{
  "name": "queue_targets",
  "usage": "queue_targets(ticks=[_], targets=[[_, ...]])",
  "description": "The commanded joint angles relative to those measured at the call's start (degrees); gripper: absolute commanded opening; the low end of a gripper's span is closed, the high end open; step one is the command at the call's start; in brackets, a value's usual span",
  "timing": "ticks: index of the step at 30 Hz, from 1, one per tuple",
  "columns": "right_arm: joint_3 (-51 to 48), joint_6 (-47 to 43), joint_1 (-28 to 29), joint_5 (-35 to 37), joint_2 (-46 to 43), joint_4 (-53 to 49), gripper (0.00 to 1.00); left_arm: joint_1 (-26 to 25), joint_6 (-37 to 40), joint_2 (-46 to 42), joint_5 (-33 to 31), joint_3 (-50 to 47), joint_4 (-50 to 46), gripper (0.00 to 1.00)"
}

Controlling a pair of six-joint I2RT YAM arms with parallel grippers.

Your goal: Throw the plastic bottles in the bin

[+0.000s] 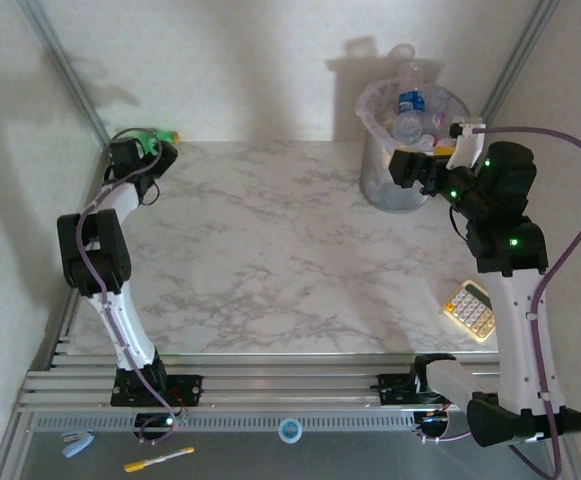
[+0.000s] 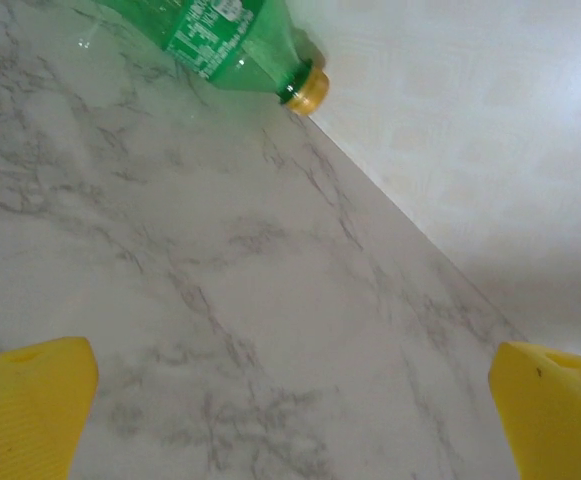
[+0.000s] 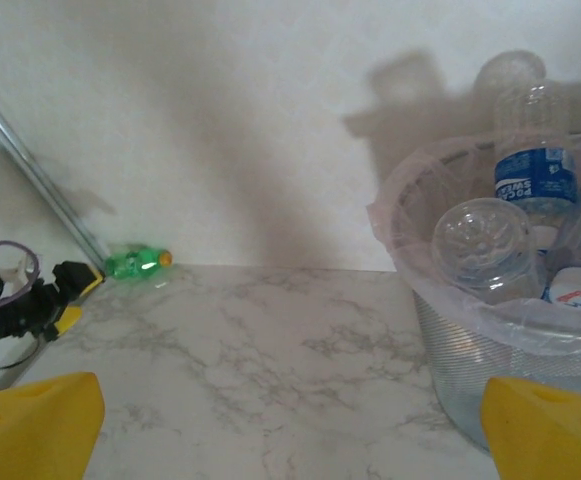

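Bottles of clear plastic, one with a blue label standing tallest, are heaped in the grey cylindrical wastebasket lined with a translucent whitish bag, which stands near the table's far right corner; they rise above its rim, some upright and some tipped with base or cap outward. A green plastic bottle with a yellow cap lies on its side in the far left corner of the white marble-patterned table, against the back wall. The left gripper sits just near of it, yellow-padded jaws spread wide with only tabletop between them, and in the overhead view covers part of the bottle. The right gripper hangs close by the bin's near side, jaws likewise spread and holding nothing. A beige calculator with buttons lies by the table's right edge, beside the right arm. Below the near edge lie a yellow pen and a small blue ring.
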Motion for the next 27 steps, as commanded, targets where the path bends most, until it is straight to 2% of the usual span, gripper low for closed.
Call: queue_targets(ticks=[1,4,14,21,27], targets=[[0.9,-1.1,1.3,-2.1,1.8,-1.9,0.98,2.0,-5.3,4.0,6.2,4.4,5.9,1.00],[0.9,-1.7,3.3,-2.5,4.2,-2.2,0.98,3.9,-11.2,8.0,9.4,5.7,11.4,1.00],[2.5,-8.2,12.3,1.5,11.6,-3.0,0.99,6.7,-21.2,19.2,10.5,15.9,18.6,1.00],[3.7,-9.3,14.2,2.3,14.6,-2.1,0.99,7.0,-27.0,26.6,10.8,22.1,23.0,1.00],[4.2,-9.5,15.0,2.1,15.5,-1.9,0.99,7.0,-29.3,32.9,10.4,30.4,20.9,1.00]])
